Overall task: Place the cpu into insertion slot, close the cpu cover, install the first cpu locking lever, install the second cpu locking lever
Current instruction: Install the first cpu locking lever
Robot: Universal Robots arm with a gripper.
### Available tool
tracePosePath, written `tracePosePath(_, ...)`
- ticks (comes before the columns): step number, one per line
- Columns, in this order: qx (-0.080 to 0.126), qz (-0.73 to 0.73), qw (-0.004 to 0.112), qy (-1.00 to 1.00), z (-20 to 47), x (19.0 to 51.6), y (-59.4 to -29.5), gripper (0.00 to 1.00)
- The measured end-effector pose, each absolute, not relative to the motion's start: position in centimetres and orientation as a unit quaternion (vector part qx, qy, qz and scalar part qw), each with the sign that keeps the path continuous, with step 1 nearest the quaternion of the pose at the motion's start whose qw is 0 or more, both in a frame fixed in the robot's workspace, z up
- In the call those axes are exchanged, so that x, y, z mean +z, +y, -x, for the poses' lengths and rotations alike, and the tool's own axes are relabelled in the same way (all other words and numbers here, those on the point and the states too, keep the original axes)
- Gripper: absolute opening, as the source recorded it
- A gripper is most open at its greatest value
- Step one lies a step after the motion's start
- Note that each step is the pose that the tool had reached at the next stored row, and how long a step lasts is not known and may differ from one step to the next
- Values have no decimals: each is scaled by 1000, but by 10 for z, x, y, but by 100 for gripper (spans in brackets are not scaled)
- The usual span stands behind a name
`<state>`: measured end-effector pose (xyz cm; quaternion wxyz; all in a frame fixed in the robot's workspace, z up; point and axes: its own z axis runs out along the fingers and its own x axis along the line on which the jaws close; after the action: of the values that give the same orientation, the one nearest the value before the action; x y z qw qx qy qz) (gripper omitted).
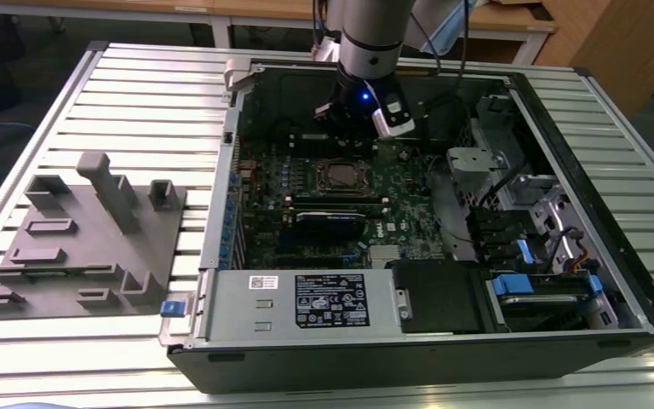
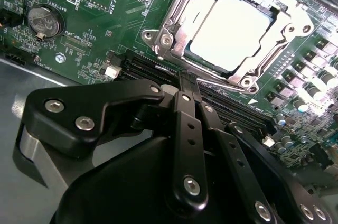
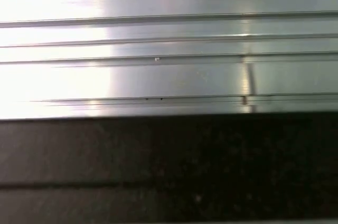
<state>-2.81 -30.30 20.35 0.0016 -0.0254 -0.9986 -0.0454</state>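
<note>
The gripper (image 2: 186, 82), fingers pressed together and empty, hangs at twelve o'clock of the cpu (image 2: 229, 33) in the exterior view. The cpu lies in its socket, with the cpu cover (image 2: 177, 12) seemingly lowered around it.

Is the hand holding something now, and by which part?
Nothing: the black hand is shut and empty, near the silver-grey square cpu.

A slatted metal table (image 1: 134, 94) is seen in the exterior view (its ribs run from that view's left to its right). An open computer case (image 1: 418, 365) is laid on it, open side up, toward the exterior view's right. A grey fixture plate (image 1: 77, 247) with raised blocks is set flat just beside the case, on the left.
</note>
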Motion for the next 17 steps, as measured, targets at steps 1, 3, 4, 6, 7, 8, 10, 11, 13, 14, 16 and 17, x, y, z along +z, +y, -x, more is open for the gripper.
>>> tracePosePath(1,-45,28,1,-999,28,203,-303,11)
tracePosePath(3,-45,31,1,-998,28,203,-303,11)
tracePosePath(4,-45,31,1,-998,28,203,-303,11)
tracePosePath(6,-45,32,1,-998,28,203,-302,11)
tracePosePath(7,-45,32,1,-998,28,203,-302,11)
tracePosePath(8,-45,32,1,-998,28,203,-302,11)
tracePosePath(10,-45,33,1,-998,28,203,-301,11)
tracePosePath(11,-45,33,1,-998,28,204,-301,11)
tracePosePath(13,-45,34,1,-998,28,203,-301,11)
tracePosePath(14,-45,34,1,-998,28,203,-301,11)
tracePosePath(16,-45,35,1,-998,28,203,-300,11)
tracePosePath(17,-45,36,1,-998,28,203,-300,11)
